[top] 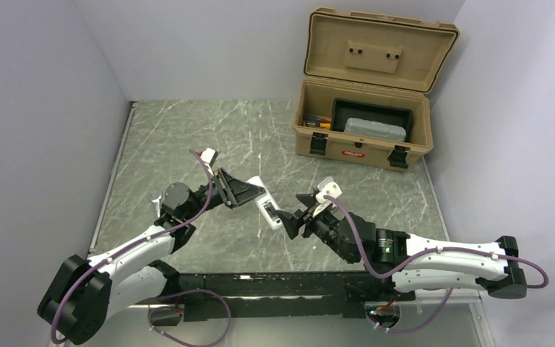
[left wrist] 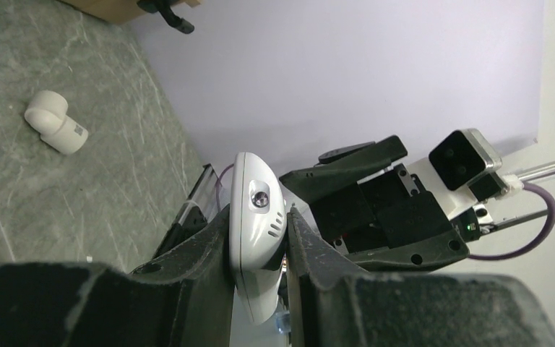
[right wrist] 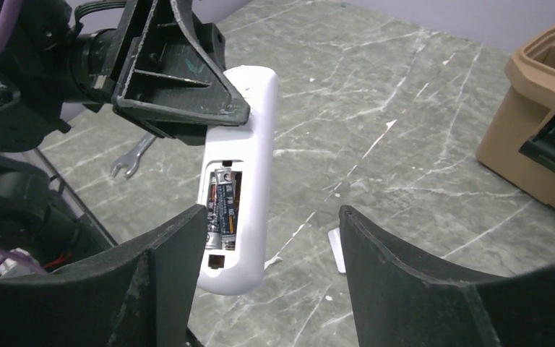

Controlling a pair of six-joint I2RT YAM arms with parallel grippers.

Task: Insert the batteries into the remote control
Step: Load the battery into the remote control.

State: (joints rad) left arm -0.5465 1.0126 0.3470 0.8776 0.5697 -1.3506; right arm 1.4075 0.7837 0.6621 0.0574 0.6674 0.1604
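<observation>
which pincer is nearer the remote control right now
Left. The left pincer is shut on the remote control, clamping one end. The right pincer is open at the remote's free end; whether it touches is unclear.

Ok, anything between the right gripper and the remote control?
Nothing: the right wrist view shows the remote control, batteries in its open bay, reaching into the open right gripper, no object intervening.

— What is sitting on the grey marbled table (top: 188, 137)?
— An open tan toolbox (top: 361, 144) is standing at its far right. A small wrench (right wrist: 134, 154) is lying flat, a white elbow fitting (left wrist: 56, 123) is resting on its side, and a flat white piece (right wrist: 336, 249) is lying there too.
</observation>
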